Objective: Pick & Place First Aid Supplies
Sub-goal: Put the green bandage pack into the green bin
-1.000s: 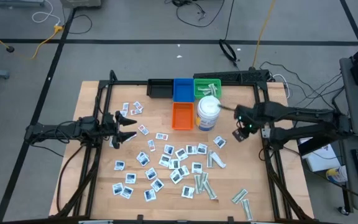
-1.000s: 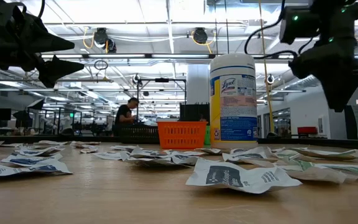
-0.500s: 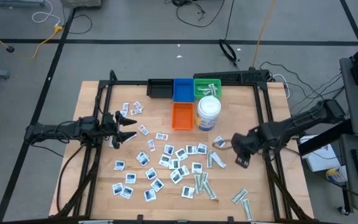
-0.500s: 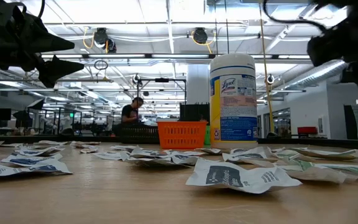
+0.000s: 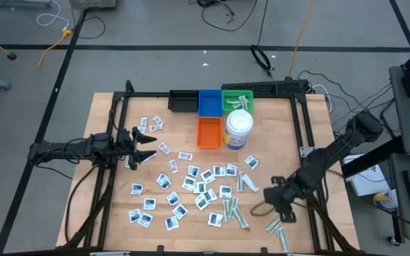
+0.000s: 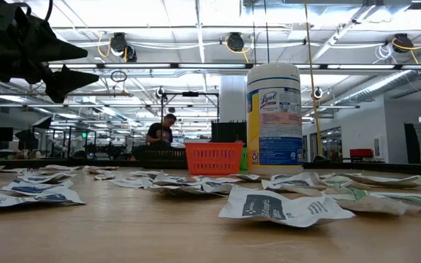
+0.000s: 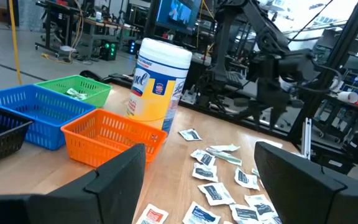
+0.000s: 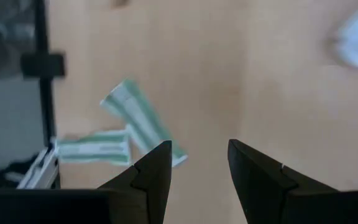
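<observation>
From above, our right gripper hovers at the table's 5 o'clock, beside 2 green strips; white packets litter the centre. Our left gripper waits at 9 o'clock, parted, empty. On the right wrist, the fingers stand apart, grasping nothing, above the strips.

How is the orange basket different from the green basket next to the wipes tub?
The orange basket looks empty, while the green basket already holds pale wrapped strips. The orange basket sits nearer the scattered packets, the green basket in the back row beside the blue basket. Both are small, open plastic mesh baskets.
</observation>
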`<action>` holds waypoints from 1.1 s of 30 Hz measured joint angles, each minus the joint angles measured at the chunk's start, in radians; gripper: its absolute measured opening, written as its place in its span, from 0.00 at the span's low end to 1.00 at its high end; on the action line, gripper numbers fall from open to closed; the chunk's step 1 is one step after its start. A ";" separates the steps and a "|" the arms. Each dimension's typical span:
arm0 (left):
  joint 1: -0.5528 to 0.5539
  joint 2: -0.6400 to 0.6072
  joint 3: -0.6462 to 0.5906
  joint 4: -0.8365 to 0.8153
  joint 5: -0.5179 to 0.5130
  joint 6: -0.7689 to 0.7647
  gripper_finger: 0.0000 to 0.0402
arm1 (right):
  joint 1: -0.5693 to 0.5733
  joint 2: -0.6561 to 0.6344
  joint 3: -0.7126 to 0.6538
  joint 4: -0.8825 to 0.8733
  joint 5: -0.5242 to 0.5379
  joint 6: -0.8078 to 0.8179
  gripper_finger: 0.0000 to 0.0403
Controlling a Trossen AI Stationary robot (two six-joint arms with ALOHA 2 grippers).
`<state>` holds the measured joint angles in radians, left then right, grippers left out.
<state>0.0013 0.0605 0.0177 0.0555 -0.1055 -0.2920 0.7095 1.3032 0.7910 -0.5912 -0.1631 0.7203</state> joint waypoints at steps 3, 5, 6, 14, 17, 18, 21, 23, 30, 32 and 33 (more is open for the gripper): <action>0.000 0.000 0.000 0.000 0.000 0.000 0.76 | 0.058 0.030 0.000 0.030 0.000 -0.007 0.37; 0.000 0.000 0.000 0.000 0.000 0.000 0.76 | 0.093 0.048 0.000 0.052 0.001 -0.028 0.37; 0.000 0.000 0.000 0.000 0.000 0.000 0.76 | 0.108 0.057 0.000 0.061 0.001 -0.038 0.37; 0.000 0.000 0.000 0.000 0.000 0.000 0.76 | 0.191 0.155 0.000 0.101 0.041 -0.149 0.37; 0.000 0.000 0.000 0.000 0.000 0.000 0.76 | 0.204 0.198 0.000 0.103 0.064 -0.165 0.37; 0.000 0.000 0.000 0.000 0.000 0.000 0.76 | 0.205 0.212 0.000 0.104 0.064 -0.165 0.37; 0.000 0.000 0.000 0.000 0.000 0.000 0.76 | 0.215 0.231 0.004 0.106 0.085 -0.167 0.37; 0.000 0.000 0.000 0.000 0.000 0.000 0.76 | 0.220 0.232 0.004 0.107 0.120 -0.186 0.34; 0.000 0.000 0.000 0.000 0.000 0.000 0.76 | 0.221 0.231 0.001 0.119 0.169 -0.192 0.06; 0.000 0.000 0.000 0.000 0.000 0.000 0.76 | 0.221 0.232 0.001 0.131 0.170 -0.194 0.02; 0.000 0.000 0.000 0.000 0.000 0.000 0.76 | 0.221 0.232 0.001 0.132 0.173 -0.193 0.02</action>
<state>0.0013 0.0607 0.0176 0.0557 -0.1053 -0.2920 0.9306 1.5352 0.7918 -0.4595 0.0095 0.5272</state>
